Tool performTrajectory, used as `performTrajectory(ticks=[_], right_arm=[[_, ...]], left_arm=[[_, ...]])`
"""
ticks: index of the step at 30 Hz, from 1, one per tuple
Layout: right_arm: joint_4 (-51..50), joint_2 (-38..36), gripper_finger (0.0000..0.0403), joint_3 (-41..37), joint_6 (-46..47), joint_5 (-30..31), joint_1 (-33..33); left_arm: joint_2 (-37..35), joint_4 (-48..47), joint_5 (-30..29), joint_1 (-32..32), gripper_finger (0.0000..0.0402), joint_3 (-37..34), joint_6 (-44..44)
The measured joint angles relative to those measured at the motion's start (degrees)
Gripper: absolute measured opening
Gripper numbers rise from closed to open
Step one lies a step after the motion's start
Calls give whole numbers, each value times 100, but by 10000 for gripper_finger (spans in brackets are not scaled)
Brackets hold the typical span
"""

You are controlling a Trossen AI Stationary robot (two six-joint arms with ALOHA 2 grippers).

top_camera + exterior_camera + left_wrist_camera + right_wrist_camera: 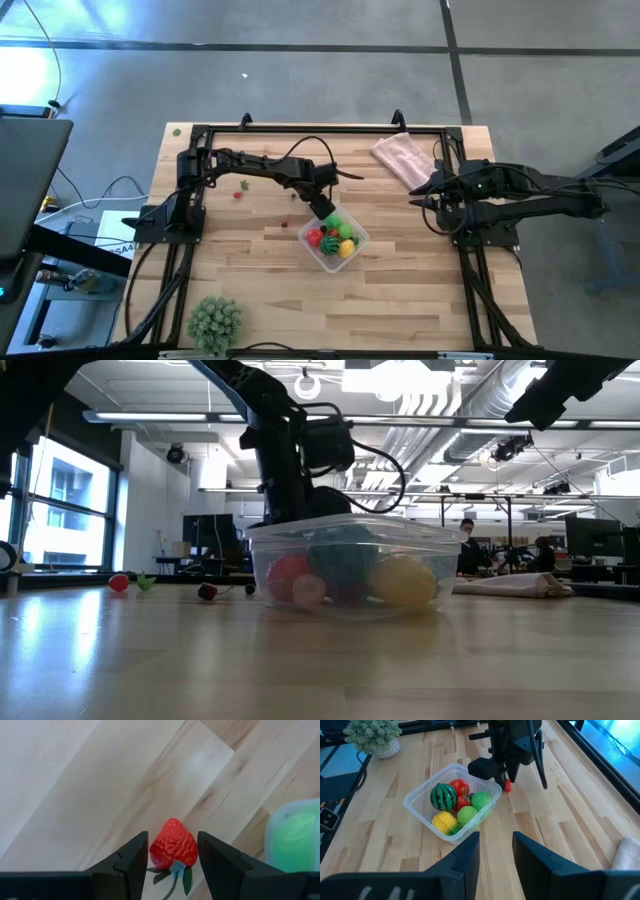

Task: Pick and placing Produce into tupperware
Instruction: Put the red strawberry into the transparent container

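Note:
The clear tupperware (352, 253) stands mid-table and also shows in the right wrist view (420, 802). It holds a dark-striped green piece (443, 796), a red one (459, 787), two green ones (480, 800) and a yellow one (445, 822). My left gripper (320, 207) is just past the container's far-left side, pointing down, shut on a red toy strawberry (173, 850) close over the table. The strawberry also shows under the fingers in the right wrist view (508, 785). My right gripper (496, 845) waits open and empty at the table's right side. My left gripper pinches the strawberry's two sides (154, 851) between its two fingers. The fingers come from above, pointing down. The strawberry's green leaf end (176, 868) points sideways. Whether it rests on the table or hangs just clear, I cannot tell.
Small loose toy pieces lie on the table's far left (240, 185) and near the container (285, 224). A pink cloth (403, 158) lies at the far right. A spiky pale-green ball plant (214, 322) stands at the near left edge.

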Motion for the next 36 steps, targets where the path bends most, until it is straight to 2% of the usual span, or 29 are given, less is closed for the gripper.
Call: performTrajectory(ticks=[3, 9, 13, 36], right_arm=[[0, 0, 105, 0, 0, 0, 0], [0, 0, 105, -2, -2, 0, 1], [0, 0, 105, -2, -2, 0, 0], [0, 0, 105, -1, -1, 1, -1]], left_arm=[[0, -48, -1, 0, 172, 0, 6], [0, -71, -69, 0, 223, 0, 179], [0, -107, -74, 0, 238, 0, 209], [203, -73, -52, -4, 207, 9, 177]])
